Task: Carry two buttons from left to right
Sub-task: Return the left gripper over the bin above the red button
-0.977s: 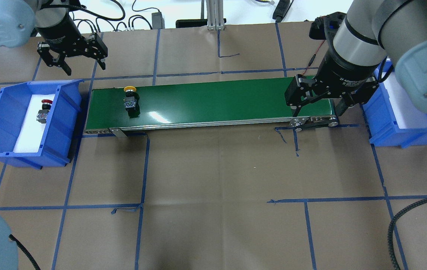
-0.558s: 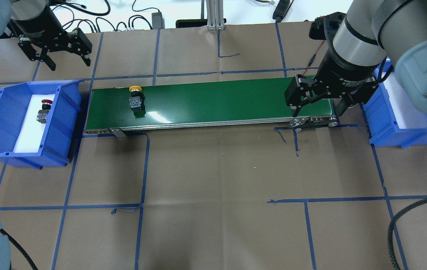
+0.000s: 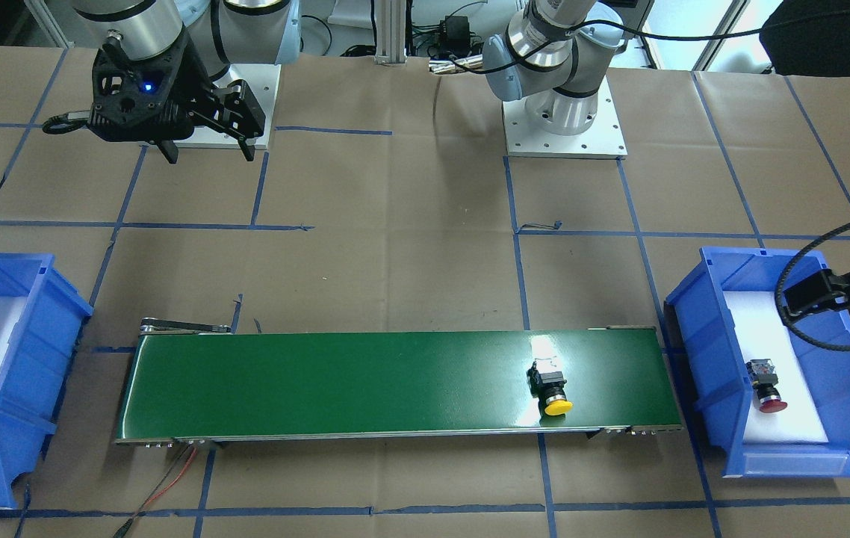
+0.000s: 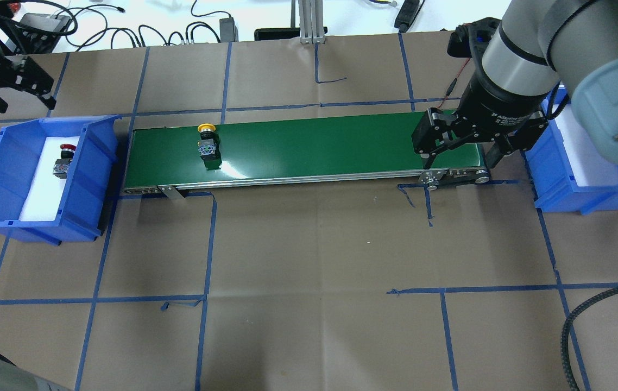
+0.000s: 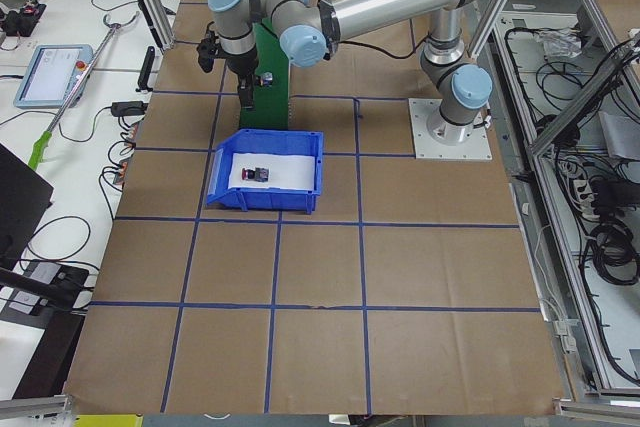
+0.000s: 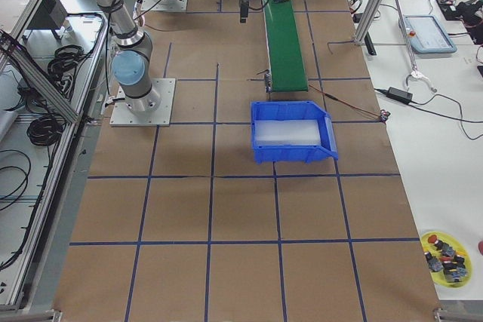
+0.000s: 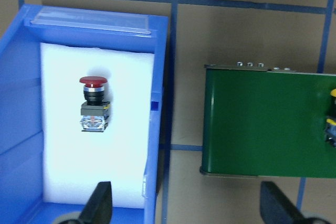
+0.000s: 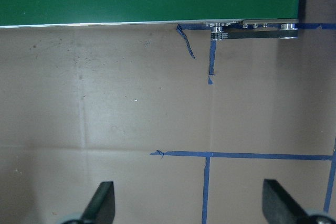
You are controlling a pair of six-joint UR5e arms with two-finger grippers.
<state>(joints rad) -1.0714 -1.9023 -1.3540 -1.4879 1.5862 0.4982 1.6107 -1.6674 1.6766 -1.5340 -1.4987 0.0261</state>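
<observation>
Left gripper hangs above the left bin, fingers spread wide, holding nothing. Nearest to it, the red button lies on its side on the white foam pad, about mid-pad and apart from every wall. It is likely light and rigid, plastic and metal. The domed cap looks smooth and would probably slip. The squared grey block or the black collar seems the better hold, fingers across the flat sides. The foam gives a soft floor. The bin walls are tall, so a straight vertical drop and lift looks safest, with the belt-side wall the one to clear.

Next out, the yellow button lies on its side on the conveyor belt, near the belt's left end. Its cap is close to the far edge, not over it. The round cap could let it roll; same hold applies. No side rails show on the belt, and there is open table on both long sides.

Farthest, the right gripper hovers over bare table near the belt's right end, fingers apart, empty, just beside the right bin. Neither button is in that bin, so the task looks early.
</observation>
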